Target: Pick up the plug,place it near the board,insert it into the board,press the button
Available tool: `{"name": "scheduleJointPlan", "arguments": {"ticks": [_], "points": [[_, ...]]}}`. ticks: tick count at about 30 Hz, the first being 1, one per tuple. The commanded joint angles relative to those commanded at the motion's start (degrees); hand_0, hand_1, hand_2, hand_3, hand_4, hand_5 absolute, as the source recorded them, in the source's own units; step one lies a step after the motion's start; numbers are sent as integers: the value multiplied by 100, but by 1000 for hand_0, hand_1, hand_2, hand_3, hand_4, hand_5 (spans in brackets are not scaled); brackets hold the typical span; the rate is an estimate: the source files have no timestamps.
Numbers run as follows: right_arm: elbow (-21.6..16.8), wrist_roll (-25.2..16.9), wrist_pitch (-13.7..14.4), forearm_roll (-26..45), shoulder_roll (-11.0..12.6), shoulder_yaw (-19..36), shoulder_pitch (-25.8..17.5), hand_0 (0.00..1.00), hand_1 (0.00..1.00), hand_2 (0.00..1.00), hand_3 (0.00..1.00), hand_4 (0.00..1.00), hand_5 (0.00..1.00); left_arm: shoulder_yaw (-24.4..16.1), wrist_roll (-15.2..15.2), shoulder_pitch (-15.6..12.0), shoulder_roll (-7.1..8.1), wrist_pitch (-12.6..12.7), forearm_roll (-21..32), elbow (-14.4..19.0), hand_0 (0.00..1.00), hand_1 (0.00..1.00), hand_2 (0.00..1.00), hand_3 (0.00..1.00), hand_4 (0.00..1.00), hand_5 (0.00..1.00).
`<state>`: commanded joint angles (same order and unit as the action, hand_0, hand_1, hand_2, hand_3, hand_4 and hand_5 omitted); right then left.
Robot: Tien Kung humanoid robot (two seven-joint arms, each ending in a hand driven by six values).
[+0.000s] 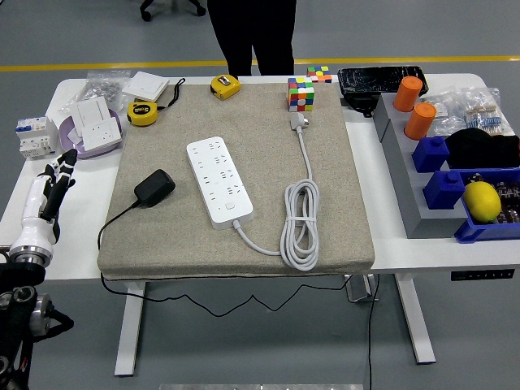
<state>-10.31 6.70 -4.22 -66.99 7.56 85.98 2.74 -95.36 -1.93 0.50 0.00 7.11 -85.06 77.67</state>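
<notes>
Plug (153, 188) sits untouched just left of the board (219, 179), left robot hand (55, 180) further left with fingers straight and holding nothing, so its trailing cord could snag when lifted

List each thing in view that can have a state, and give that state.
Plug: lying on the mat, not inserted.
Power strip: flat, sockets empty.
White cord: coiled.
Left hand: at the table's left edge, fingers straight, holding nothing.
Tape measures: retracted.
</notes>
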Motion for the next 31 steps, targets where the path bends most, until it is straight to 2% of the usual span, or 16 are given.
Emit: {"name": "scheduleJointPlan", "arguments": {"ticks": [5,10,27,28,31], "points": [[0,-18,-22,-4,-19,-70,64,829,742,725,755,998,736,-6,-43,-30,30,42,-67,-10,874,968,924,904,998,891],[0,-68,-32,109,-29,-192,16,829,742,725,755,998,738,-31,-70,-31,0,62,-81,19,872,966,920,906,998,876],[0,-91,-26,87,-52,-113,-37,828,742,726,755,998,738,-31,-62,-35,37,68,-315,125,872,967,918,905,998,856],[0,-90,-25,86,-52,-110,-37,828,742,726,756,998,740,-37,-61,-33,40,70,-344,131,872,966,918,900,998,796],[0,-94,-24,99,-54,-115,-39,828,742,726,756,998,740,-51,-32,-29,55,77,-545,149,872,966,918,900,998,796]]}}
